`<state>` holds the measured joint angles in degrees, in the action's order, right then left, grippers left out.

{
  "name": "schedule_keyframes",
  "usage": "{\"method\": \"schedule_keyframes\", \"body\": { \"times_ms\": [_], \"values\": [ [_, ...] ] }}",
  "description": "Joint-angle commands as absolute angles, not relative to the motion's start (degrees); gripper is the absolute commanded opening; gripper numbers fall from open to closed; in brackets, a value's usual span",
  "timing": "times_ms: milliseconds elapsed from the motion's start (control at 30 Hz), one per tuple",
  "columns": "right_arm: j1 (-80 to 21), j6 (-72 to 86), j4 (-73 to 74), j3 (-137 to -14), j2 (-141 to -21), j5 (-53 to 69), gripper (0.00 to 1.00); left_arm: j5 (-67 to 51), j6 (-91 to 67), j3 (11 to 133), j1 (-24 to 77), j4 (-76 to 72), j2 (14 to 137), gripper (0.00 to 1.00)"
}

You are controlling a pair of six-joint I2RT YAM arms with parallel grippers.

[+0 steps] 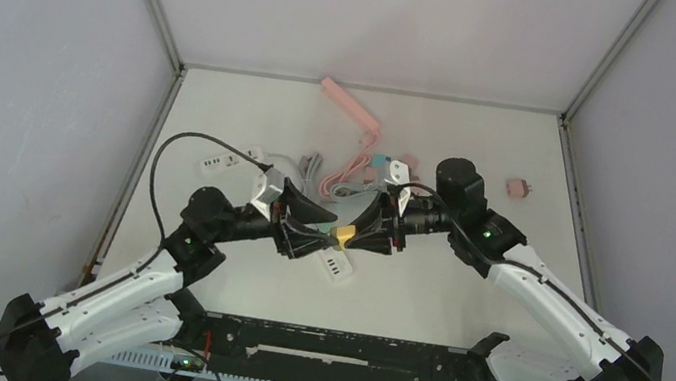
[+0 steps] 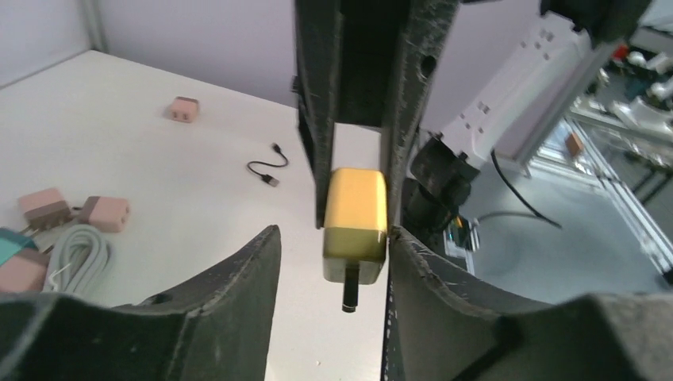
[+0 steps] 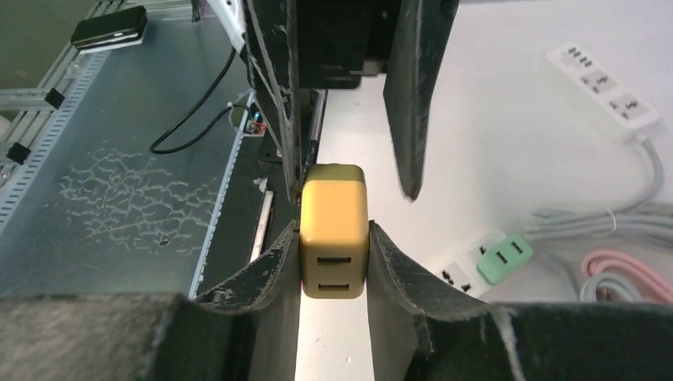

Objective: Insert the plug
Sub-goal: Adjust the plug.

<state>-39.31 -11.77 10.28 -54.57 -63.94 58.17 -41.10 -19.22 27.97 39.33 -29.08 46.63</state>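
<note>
Right wrist: tool (image 3: 332,227) snug on plug (image 3: 333,238)

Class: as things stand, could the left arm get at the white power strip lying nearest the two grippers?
Probably yes. The left gripper stands open, gripping nothing, and the power strip lies close by, uncovered. It must first back off the yellow adapter in the right gripper.

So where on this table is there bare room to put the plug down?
Bare: the far left corner behind the left white power strip; the near middle, between the right arm and the arm bases. Crowded: centre back, around the pink power strip, coiled cables and small adapters.
</note>
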Motion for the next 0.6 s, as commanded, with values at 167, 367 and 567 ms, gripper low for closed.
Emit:
{"method": "schedule_keyframes", "body": {
  "times_ms": [167, 367, 567],
  "values": [
    [-40.62, -9.12, 18.54, -59.49, -62.5, 46.6, 0.0, -16.75, -22.73, 22.03, 38.96, -26.59, 37.95, 0.8],
    [-42.56, -7.51, 24.57, -62.34, -63.67, 36.62, 0.0, -2.02, -30.24, 16.96, 38.15, -21.41, 32.22, 0.96],
    [-43.94, -4.16, 30.18, -65.24, -66.36, 27.85, 0.0, -2.93, -39.54, 11.05, 32.96, -24.01, 33.23, 0.93]
  ]
}}
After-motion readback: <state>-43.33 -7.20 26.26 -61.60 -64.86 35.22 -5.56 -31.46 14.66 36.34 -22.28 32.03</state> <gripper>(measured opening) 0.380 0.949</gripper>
